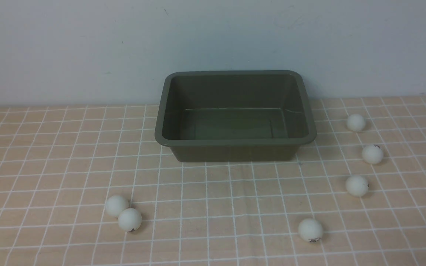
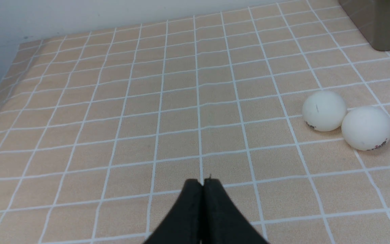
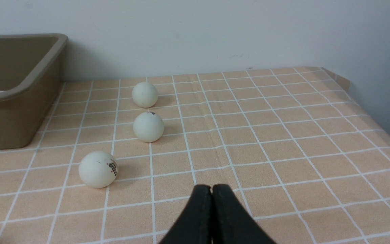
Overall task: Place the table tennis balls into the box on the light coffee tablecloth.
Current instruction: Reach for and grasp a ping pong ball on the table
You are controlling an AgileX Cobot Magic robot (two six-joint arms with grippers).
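- All six balls lie on the cloth, none in the box: two touching at left, four spread out at right.
- Your left end effector and right end effector are each pressed together and empty; spread one before you descend.
- Centre it over a ball and pinch gently, since I expect the balls to roll.

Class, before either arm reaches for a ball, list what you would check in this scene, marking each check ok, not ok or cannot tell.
1. Box upright and empty: ok.
2. Six balls on the tablecloth, left pair and right four: ok.
3. Left gripper open for grasping: not ok, shut.
4. Right gripper open for grasping: not ok, shut.
5. Left pair spaced apart: not ok, touching.
6. Right four spaced apart: ok.
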